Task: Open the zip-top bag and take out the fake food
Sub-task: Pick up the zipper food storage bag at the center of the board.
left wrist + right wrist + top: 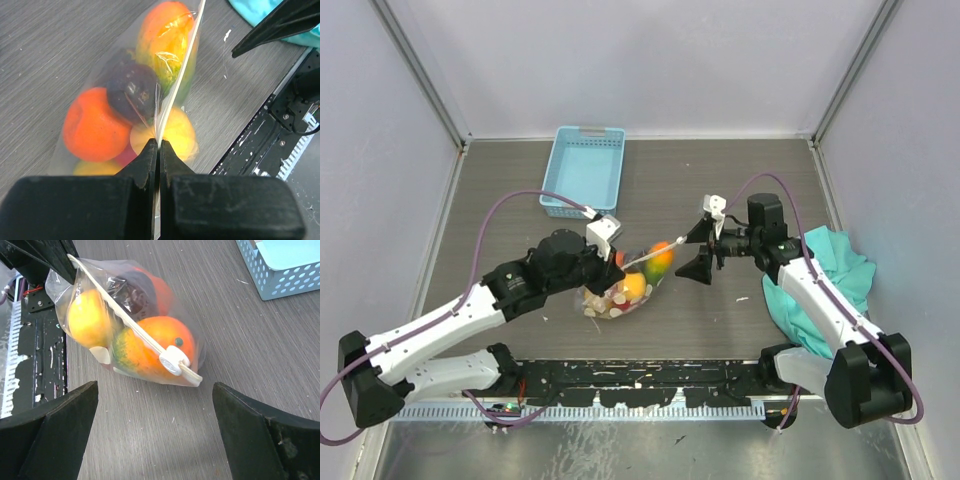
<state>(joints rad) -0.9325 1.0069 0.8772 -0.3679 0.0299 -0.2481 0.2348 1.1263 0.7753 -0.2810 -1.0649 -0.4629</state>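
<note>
1. Left gripper (159, 150): the jaws are pressed together on the top seam of the zip-top bag (130, 320), pinching the zip track (177, 85) at its near-left end. Judged purpose: to anchor that end so the track stays taut when the other end is pulled.
2. Right gripper (154, 386): the fingers stand wide apart and hold nothing. It hovers just right of the bag, facing the free end of the track.
3. Location of the bag: on the table (520, 190), near its middle, between the two grippers. The seam is raised by the left grip, and the body sags below it and appears to rest on the wood.
4. Closure: a white slider (172, 360) sits at the end of the track nearest the right gripper. The track reads as one unbroken line, so the bag is judged closed; the opening step is not yet done.
5. Contents: the fake food (155, 345) is all inside the bag. Visible are an orange piece, a yellow one, a dark purple one and an orange-green one, packed against each other.
6. Surroundings: a blue basket (585, 170) stands beyond the bag, well apart. A teal cloth (820, 280) lies under the right arm. Neither touches the bag.
7. Next move, as judgement: the right fingers need to close on the slider and draw it along the track toward the left grip. Risk: the slider is small and the film slack, so the fingers may catch plastic instead.
</note>
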